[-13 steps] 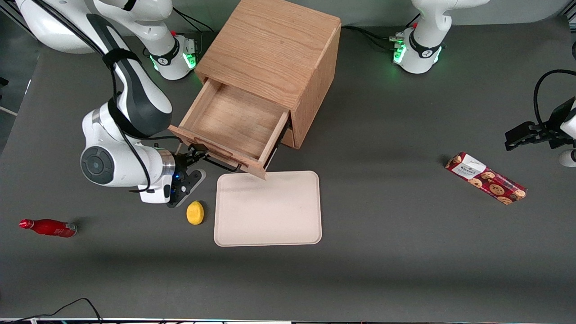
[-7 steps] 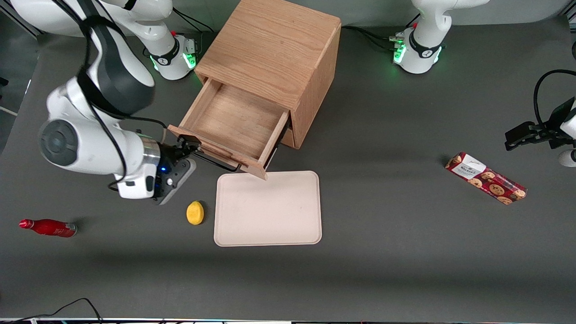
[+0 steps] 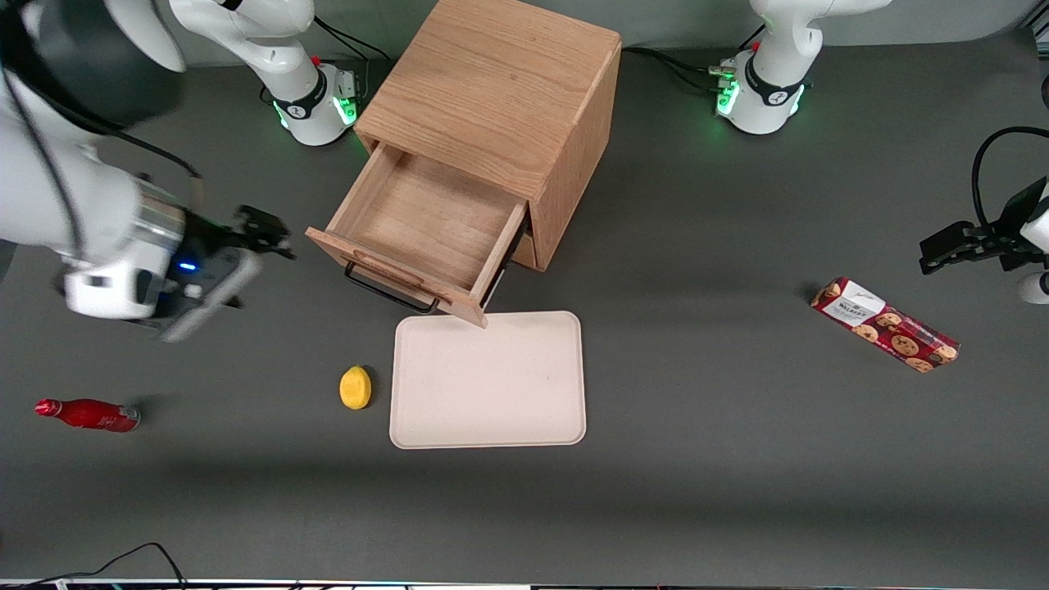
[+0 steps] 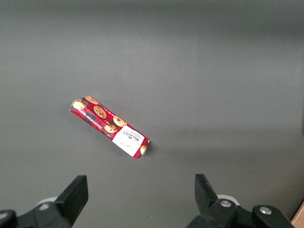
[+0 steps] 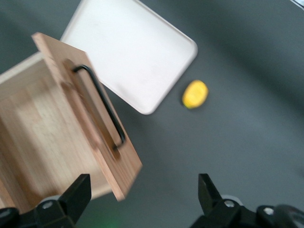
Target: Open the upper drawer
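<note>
- The light oak upper drawer, rigid wood, stands pulled out at frame centre; its thin black bar handle is the grip place.
- The pincer, at middle left of the frame, is open and empty, apart from the drawer.

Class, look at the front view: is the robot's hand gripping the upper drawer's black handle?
No. The hand hangs open and apart from the upper drawer, whose handle is untouched.

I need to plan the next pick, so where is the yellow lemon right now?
In the front view the lemon lies on the table beside the beige tray, nearer the camera than the open upper drawer; the gripper hangs open, apart from it.
</note>
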